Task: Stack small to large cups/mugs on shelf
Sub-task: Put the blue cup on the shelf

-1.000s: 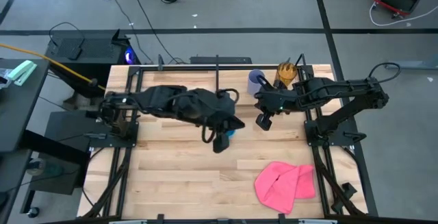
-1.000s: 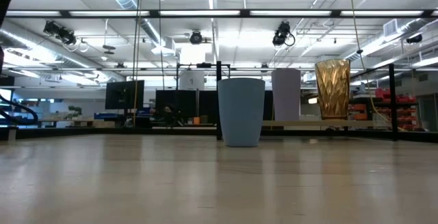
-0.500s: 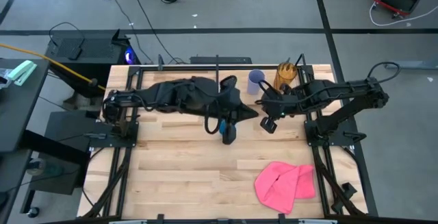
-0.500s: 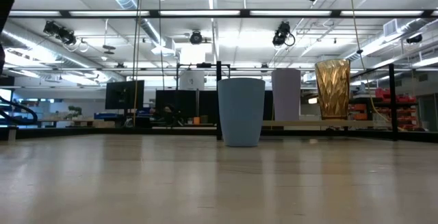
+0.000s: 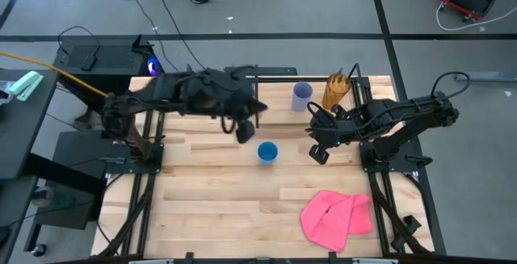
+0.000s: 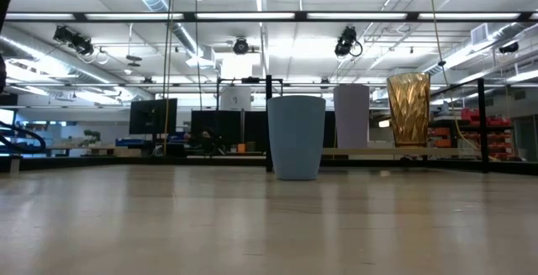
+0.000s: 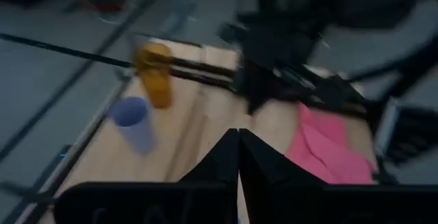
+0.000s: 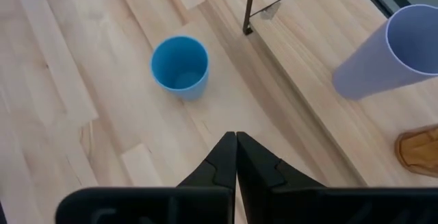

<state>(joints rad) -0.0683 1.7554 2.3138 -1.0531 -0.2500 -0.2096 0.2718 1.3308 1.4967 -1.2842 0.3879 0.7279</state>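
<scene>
The short blue cup (image 5: 267, 152) (image 8: 180, 65) (image 6: 296, 136) stands upright on its base on the table planks, touched by nothing. On the shelf (image 5: 279, 106) (image 8: 308, 39) at the far edge, the lavender cup (image 5: 302, 96) (image 8: 390, 53) and the amber cup (image 5: 335, 90) (image 6: 409, 108) stand upright side by side. My left gripper (image 5: 242, 127) (image 7: 237, 142) hangs shut above the table, beyond and slightly left of the blue cup. My right gripper (image 5: 317, 152) (image 8: 236, 142) is shut and slants down, just right of the blue cup.
A crumpled pink cloth (image 5: 337, 215) lies near the front right corner. A thin black divider post (image 8: 250, 5) rises from the shelf's front edge left of the lavender cup. Bare planks stretch across the table's near and left parts.
My left gripper has drawn back from over the blue cup, rising and moving toward the table's far left. That leaves the cup uncovered, standing where it was. My right gripper has edged toward the near edge and turned a little.
</scene>
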